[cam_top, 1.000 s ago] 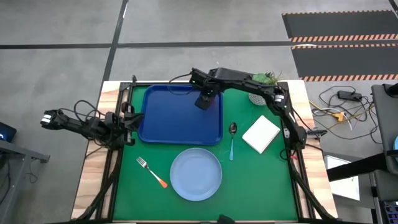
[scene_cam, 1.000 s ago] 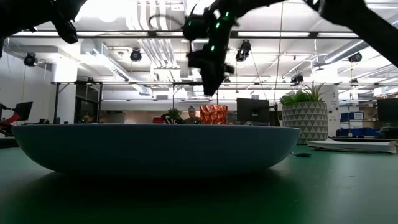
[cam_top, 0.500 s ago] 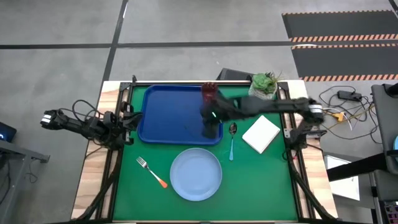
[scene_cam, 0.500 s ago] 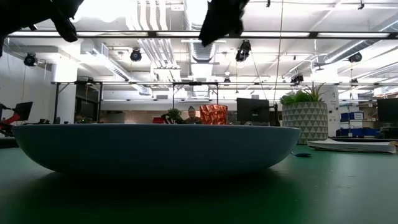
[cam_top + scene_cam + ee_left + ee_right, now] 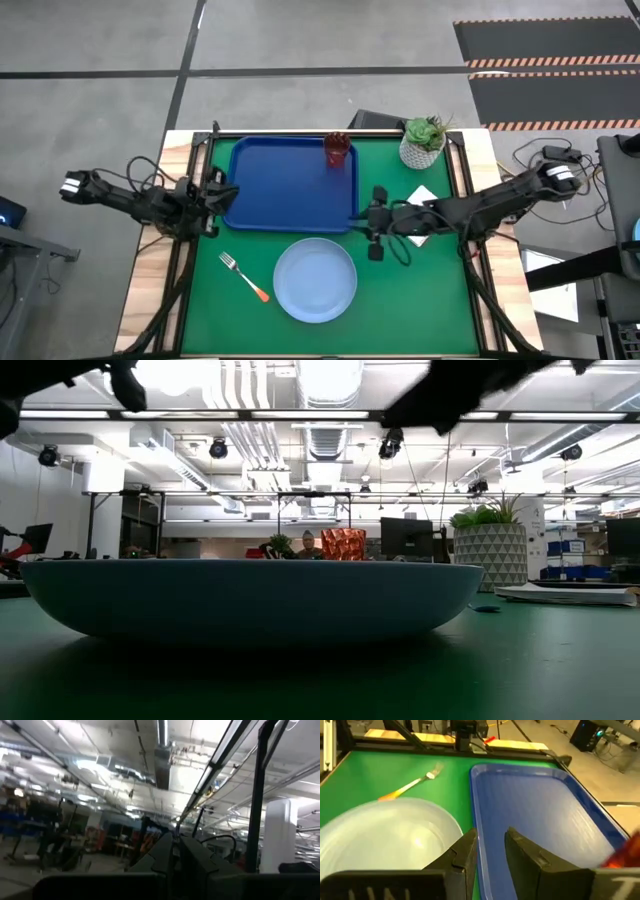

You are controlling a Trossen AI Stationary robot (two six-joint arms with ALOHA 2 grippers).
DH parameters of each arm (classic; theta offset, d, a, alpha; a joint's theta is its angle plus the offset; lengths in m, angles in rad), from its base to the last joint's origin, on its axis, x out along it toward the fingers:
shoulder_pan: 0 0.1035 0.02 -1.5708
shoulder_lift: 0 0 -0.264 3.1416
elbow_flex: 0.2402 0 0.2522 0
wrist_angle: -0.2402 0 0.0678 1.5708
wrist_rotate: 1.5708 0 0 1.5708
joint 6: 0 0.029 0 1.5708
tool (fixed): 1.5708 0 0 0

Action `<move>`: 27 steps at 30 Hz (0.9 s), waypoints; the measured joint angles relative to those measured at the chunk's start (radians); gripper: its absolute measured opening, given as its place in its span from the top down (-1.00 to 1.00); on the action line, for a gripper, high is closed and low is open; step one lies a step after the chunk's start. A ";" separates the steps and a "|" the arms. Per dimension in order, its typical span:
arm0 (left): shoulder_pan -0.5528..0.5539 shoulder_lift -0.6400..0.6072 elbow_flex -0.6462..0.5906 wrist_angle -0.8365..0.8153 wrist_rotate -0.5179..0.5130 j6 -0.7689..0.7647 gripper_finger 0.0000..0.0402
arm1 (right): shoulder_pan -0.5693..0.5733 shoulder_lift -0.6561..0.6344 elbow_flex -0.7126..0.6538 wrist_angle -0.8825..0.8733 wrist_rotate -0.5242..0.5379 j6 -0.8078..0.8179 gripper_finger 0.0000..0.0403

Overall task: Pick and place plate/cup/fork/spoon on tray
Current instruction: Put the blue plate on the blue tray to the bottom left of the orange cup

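Observation:
The dark-blue tray (image 5: 285, 190) lies at the far left of the green mat. The red-brown cup (image 5: 337, 150) stands upright in its far right corner. The pale-blue plate (image 5: 315, 281) lies near the front edge, with the orange-handled fork (image 5: 245, 276) to its left. My right gripper (image 5: 362, 223) is open and empty, just off the tray's right edge, pointing toward the table's left. Its wrist view (image 5: 490, 837) shows the plate (image 5: 385, 835), tray (image 5: 540, 815) and fork (image 5: 412, 782). The spoon is hidden under this arm. My left gripper (image 5: 222, 195) is shut and starting to move at the tray's left edge.
A stack of white napkins (image 5: 425, 215) lies right of the tray, partly under my right arm. A white pot with a green plant (image 5: 425, 140) stands at the far right. In the low view the plate (image 5: 250, 600) fills the foreground, with the cup (image 5: 343, 543) behind it.
My right gripper has left the cup standing in the tray's far right corner. It has risen, then swung toward the table's near and right edges, over the place where the spoon lay. The cup has stayed upright and still.

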 joint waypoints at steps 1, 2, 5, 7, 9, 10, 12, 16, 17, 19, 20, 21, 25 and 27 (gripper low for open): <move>0.000 0.030 0.010 -0.002 0.000 -0.022 0.92 | 0.000 -0.030 -0.028 0.001 0.000 0.007 0.59; 0.000 0.061 0.023 -0.006 0.000 -0.044 0.92 | 0.000 -0.059 -0.055 0.002 -0.001 0.013 0.60; -0.001 0.165 0.058 -0.006 0.000 -0.122 0.92 | 0.000 -0.153 -0.125 0.023 -0.001 0.007 0.63; -0.001 0.238 0.089 -0.009 -0.002 -0.184 0.92 | 0.000 -0.213 -0.169 0.045 -0.001 -0.012 0.65; -0.001 0.310 0.125 -0.021 -0.009 -0.252 0.92 | 0.000 -0.270 -0.207 0.070 -0.002 -0.043 0.67; -0.001 0.342 0.149 -0.012 -0.009 -0.288 0.92 | 0.000 -0.297 -0.224 0.079 -0.002 -0.058 0.67; -0.003 0.399 0.195 -0.020 -0.004 -0.349 0.92 | 0.000 -0.349 -0.252 0.102 -0.003 -0.098 0.68; -0.021 0.498 0.297 -0.200 0.002 -0.452 0.92 | 0.000 -0.433 -0.280 0.125 -0.004 -0.158 0.68; -0.024 0.513 0.331 -0.272 0.003 -0.479 0.92 | 0.000 -0.450 -0.281 0.123 -0.004 -0.169 0.68; -0.029 0.542 0.406 -0.454 -0.003 -0.555 0.92 | 0.000 -0.478 -0.282 0.121 -0.008 -0.187 0.68; -0.031 0.557 0.447 -0.569 -0.009 -0.598 0.92 | 0.000 -0.490 -0.282 0.121 -0.009 -0.198 0.68; -0.034 0.576 0.491 -0.692 -0.020 -0.644 0.92 | 0.000 -0.501 -0.282 0.116 -0.009 -0.207 0.68; -0.045 0.661 0.683 -1.177 -0.028 -0.845 0.92 | 0.000 -0.530 -0.282 0.096 -0.010 -0.226 0.68; -0.054 0.711 0.774 -1.395 -0.010 -0.944 0.92 | 0.000 -0.538 -0.282 0.070 -0.011 -0.228 0.68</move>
